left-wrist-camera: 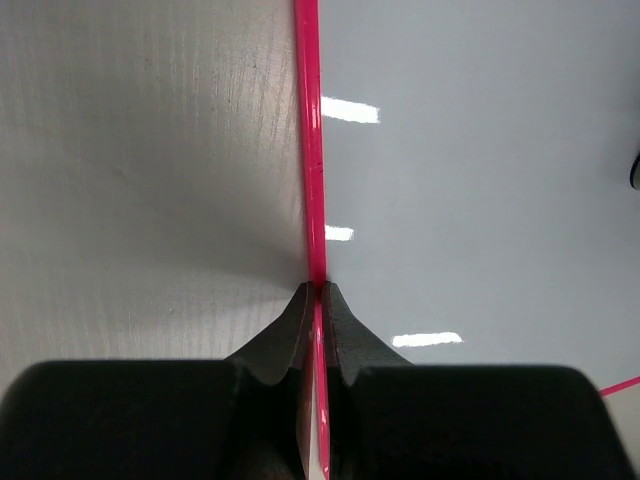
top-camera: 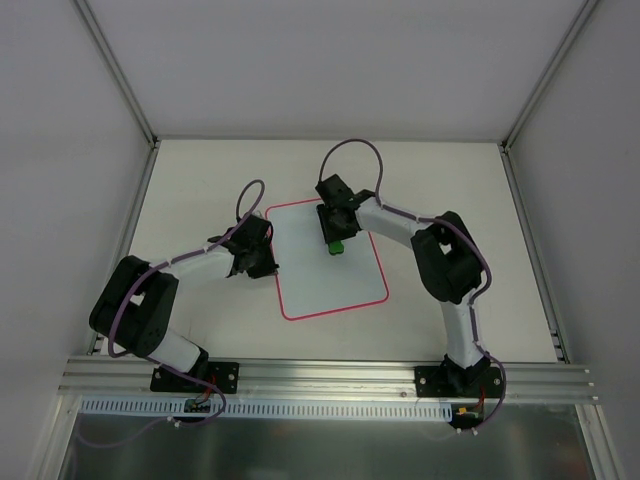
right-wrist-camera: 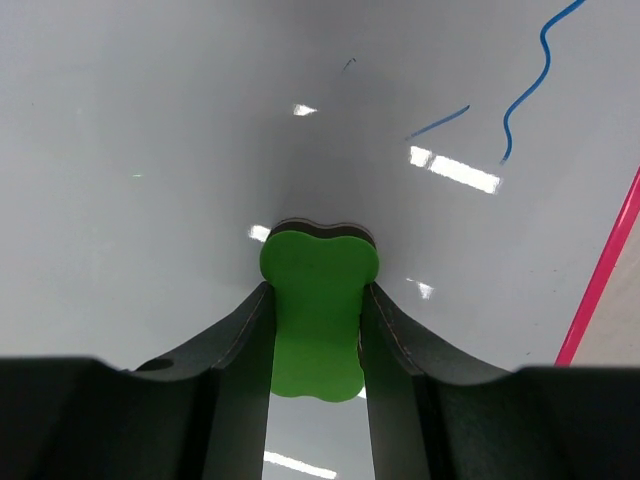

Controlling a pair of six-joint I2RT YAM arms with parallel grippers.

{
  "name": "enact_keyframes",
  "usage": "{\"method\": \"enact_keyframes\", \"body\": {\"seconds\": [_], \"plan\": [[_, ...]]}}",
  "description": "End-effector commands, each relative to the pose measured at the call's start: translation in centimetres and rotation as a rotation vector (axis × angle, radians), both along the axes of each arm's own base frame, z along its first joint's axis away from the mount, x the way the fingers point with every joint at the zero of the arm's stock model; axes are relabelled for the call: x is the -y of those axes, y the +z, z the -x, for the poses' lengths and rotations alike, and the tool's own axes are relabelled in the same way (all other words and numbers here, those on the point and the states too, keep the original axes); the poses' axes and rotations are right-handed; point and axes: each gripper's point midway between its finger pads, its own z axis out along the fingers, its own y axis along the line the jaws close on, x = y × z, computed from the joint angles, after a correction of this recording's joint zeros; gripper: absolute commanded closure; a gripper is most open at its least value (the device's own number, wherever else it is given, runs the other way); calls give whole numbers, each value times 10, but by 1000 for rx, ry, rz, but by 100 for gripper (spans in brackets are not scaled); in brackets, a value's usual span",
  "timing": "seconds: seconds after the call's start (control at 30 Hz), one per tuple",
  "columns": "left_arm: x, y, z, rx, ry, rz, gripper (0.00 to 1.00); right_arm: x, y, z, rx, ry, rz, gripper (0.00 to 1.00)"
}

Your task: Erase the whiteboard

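Observation:
The whiteboard (top-camera: 330, 275) lies flat mid-table, white with a thin red-pink rim. My left gripper (top-camera: 262, 262) is shut on its left rim; in the left wrist view the rim (left-wrist-camera: 312, 150) runs straight up from between the closed jaws of the gripper (left-wrist-camera: 318, 290). My right gripper (top-camera: 336, 240) stands over the board's upper part, shut on a small green eraser block (right-wrist-camera: 318, 310) whose dark underside faces the board. Thin blue pen lines (right-wrist-camera: 525, 90) remain on the board surface (right-wrist-camera: 150, 150) beyond the eraser, towards the upper right.
The pale tabletop (top-camera: 200, 190) surrounds the board, with grey enclosure walls on three sides. A metal rail (top-camera: 330, 375) carrying both arm bases runs along the near edge. The board's pink rim (right-wrist-camera: 600, 270) crosses the right wrist view at the right.

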Motion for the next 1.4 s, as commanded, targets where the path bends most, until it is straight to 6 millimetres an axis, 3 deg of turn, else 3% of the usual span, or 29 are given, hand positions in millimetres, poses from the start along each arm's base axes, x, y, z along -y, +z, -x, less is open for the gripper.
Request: {"method": "enact_keyframes", "body": {"seconds": [0.0, 0.07, 0.2, 0.37, 0.43, 0.53, 0.63, 0.7, 0.73, 0.77, 0.87, 0.97, 1.17, 1.37], "plan": [[-31, -36, 64, -238, -20, -116, 100, 34, -39, 49, -199, -14, 97, 100], [-28, -34, 70, -251, -33, -88, 100, 41, -38, 55, -200, -17, 105, 100], [-25, -34, 85, -277, -53, -44, 100, 58, -48, 93, -261, -17, 109, 100], [-28, -31, 108, -303, -82, -6, 100, 64, -39, 124, -280, 2, 95, 100], [-29, -30, 113, -305, -88, -7, 100, 68, -36, 130, -282, 4, 95, 99], [-31, -25, 113, -293, -96, -9, 100, 68, -25, 118, -238, 4, 86, 100], [-26, -13, 98, -243, -93, -6, 100, 61, -16, 94, -194, -5, 71, 99], [-23, 2, 77, -182, -73, -12, 97, 55, -6, 77, -159, -11, 51, 100], [-22, 6, 69, -162, -62, -15, 89, 53, -3, 72, -145, -10, 49, 100], [-22, 11, 61, -140, -49, -19, 75, 51, 0, 69, -134, -8, 44, 100], [-26, 34, 20, -39, 27, -52, 59, 45, 8, 61, -112, 4, 29, 99], [-33, 41, -9, -5, 64, -91, 58, 43, 10, 58, -104, 7, 27, 100], [-41, 38, -48, -15, 102, -117, 63, 41, 11, 53, -91, 7, 27, 100], [-42, 16, -53, -74, 108, -147, 74, 37, 15, 48, -77, 11, 15, 100]]}}
